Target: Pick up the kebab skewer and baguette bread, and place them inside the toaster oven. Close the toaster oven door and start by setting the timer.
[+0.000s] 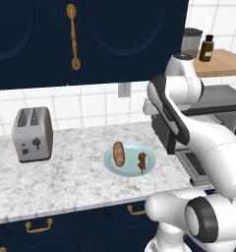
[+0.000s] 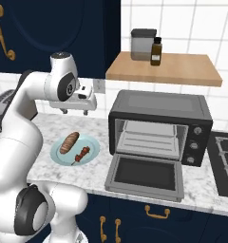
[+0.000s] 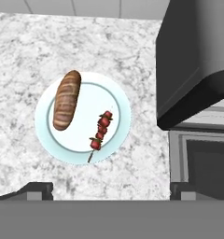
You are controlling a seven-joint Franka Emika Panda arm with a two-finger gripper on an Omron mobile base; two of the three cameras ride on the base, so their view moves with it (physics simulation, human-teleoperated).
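Hovering my gripper [image 2: 74, 112] above the plate [image 3: 121, 100], fingers spread wide, nothing held | baguette bread [image 3: 66, 99] and kebab skewer [image 3: 100, 130] side by side on plate | toaster oven [image 2: 161, 126] beside it, toaster oven door [image 2: 145, 175] down

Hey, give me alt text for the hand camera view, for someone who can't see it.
Looking down on a pale blue plate holding the baguette bread and the kebab skewer, lying apart on a speckled marble counter. At right is the dark toaster oven with the toaster oven door folded down open. The dark fingers stand wide apart at the bottom.
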